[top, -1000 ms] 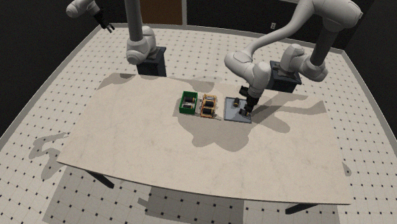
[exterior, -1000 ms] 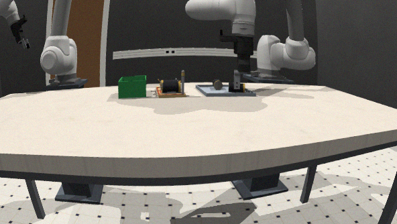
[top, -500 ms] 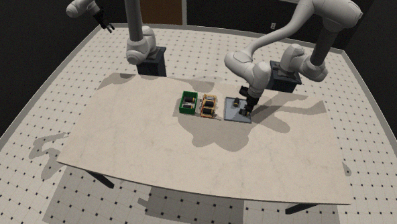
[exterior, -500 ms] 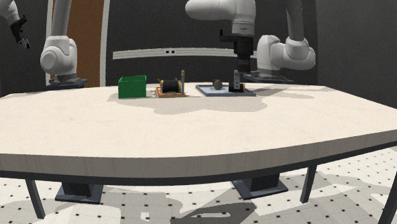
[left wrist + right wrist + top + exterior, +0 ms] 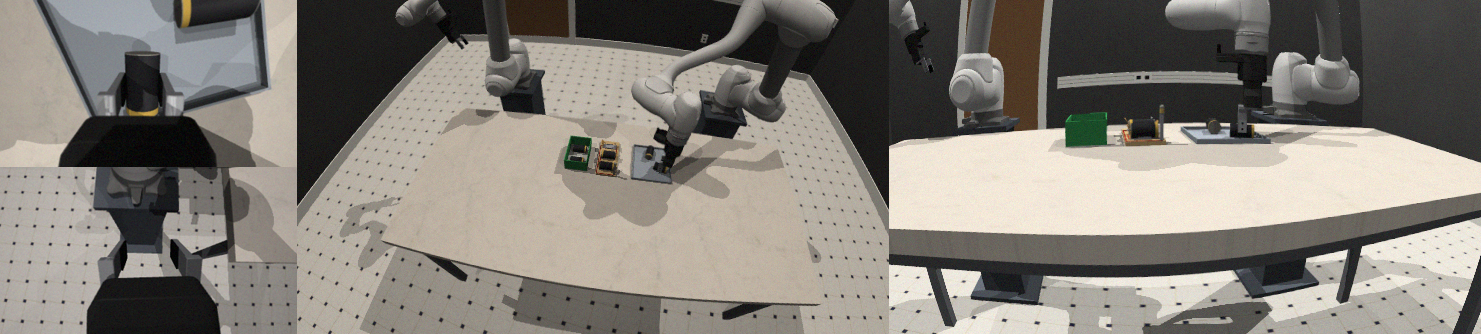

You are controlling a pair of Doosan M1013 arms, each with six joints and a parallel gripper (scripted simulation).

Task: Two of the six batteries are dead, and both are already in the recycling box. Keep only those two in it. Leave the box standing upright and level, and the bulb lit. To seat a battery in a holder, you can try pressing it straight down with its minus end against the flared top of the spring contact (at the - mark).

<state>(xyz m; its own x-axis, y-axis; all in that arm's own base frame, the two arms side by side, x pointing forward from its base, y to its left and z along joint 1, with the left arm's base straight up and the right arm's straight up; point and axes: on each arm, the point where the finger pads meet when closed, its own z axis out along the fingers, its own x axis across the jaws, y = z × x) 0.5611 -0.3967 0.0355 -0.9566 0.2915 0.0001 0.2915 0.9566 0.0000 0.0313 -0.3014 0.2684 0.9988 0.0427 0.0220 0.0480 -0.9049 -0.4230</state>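
My left gripper (image 5: 664, 168) (image 5: 1242, 130) (image 5: 142, 83) is down at the tray (image 5: 640, 173) (image 5: 86, 45), its fingers against both sides of a black battery (image 5: 142, 80) with a yellow band. This battery lies on its side. Another battery (image 5: 649, 152) (image 5: 1213, 126) (image 5: 220, 12) lies in the tray. The green box (image 5: 577, 167) (image 5: 1086, 131) stands upright and holds two batteries, one dark (image 5: 579, 148) and one nearer the front (image 5: 576, 158). The orange holder (image 5: 1144, 142) bears two black batteries (image 5: 609, 155) (image 5: 607, 166). Whether the bulb is lit cannot be told. My right gripper (image 5: 461, 43) (image 5: 928, 64) (image 5: 148, 248) is open and empty.
The holder stands between the green box and the tray, with narrow gaps on both sides. An upright post (image 5: 1161, 122) rises at the holder. The right arm hangs beyond the table (image 5: 497, 200), far from the objects. The left arm reaches over the tray from the back.
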